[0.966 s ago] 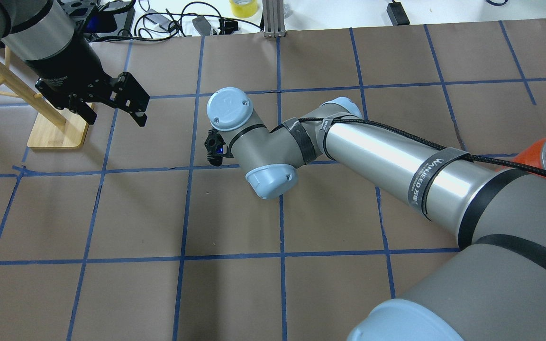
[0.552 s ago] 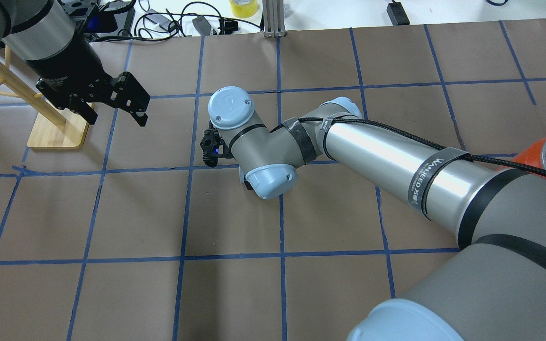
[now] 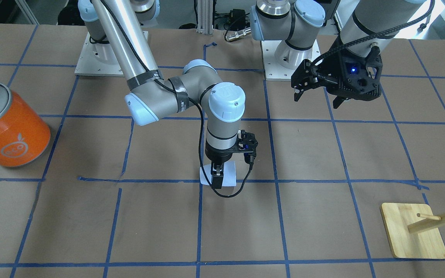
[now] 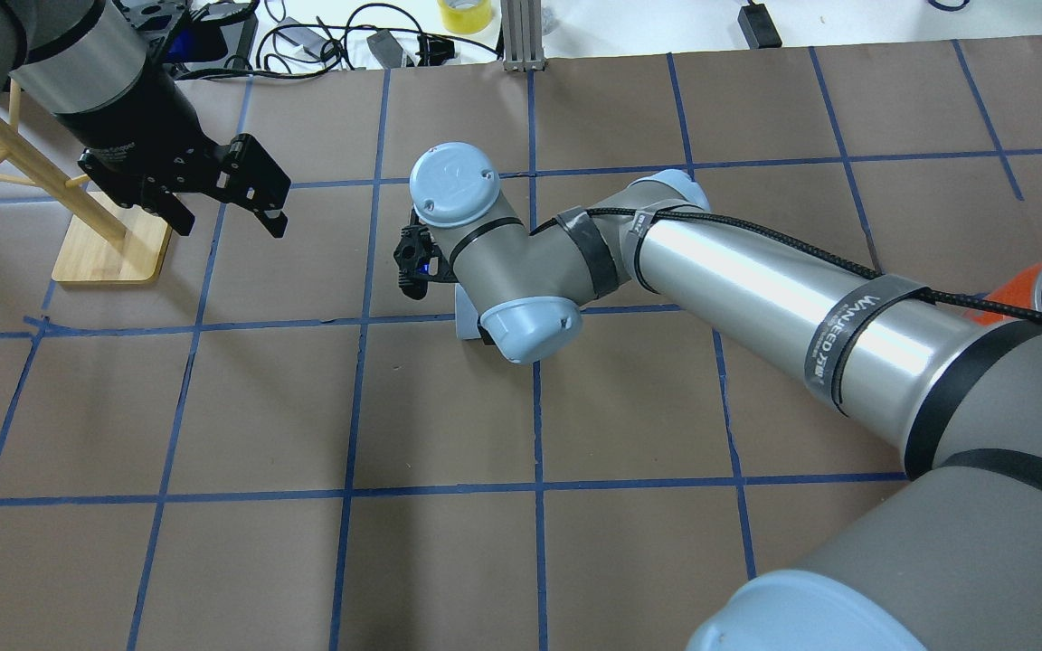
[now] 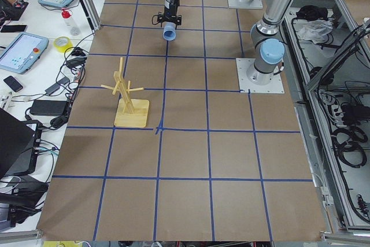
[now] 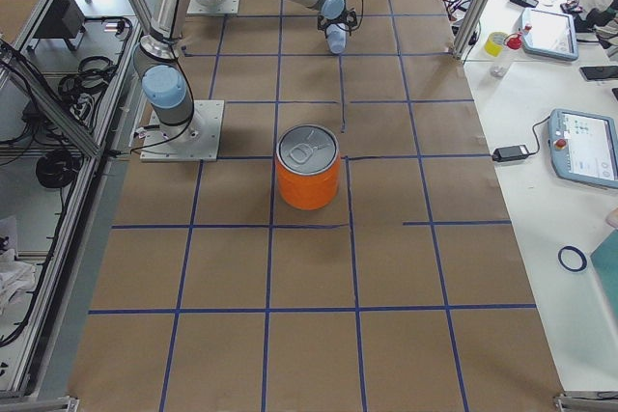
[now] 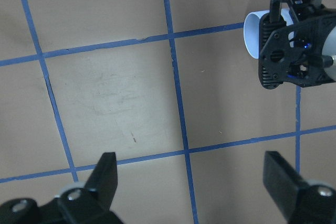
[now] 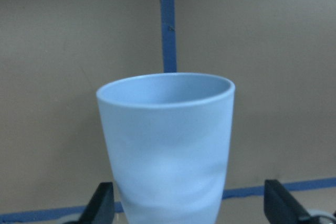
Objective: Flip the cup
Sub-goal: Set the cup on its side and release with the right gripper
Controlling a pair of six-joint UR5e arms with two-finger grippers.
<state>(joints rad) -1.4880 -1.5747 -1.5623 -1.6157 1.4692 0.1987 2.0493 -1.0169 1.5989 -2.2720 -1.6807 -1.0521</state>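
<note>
One cup [image 3: 228, 173] lies sideways between the right gripper's [image 8: 189, 203] wide-spread fingers [image 8: 102, 205], not clamped. The left gripper [image 3: 317, 101] hangs spread and empty. One can [image 3: 10, 131], one stand [image 3: 411, 231].

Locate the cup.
The cup sits mid-frame in the front-facing view, between the fingers of the right pincer, over a blue tape line, well right of the orange can.

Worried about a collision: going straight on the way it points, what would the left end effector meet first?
Probably bare table paper ahead of the left end effector; the cup at the right end effector sits off to the side.
</note>
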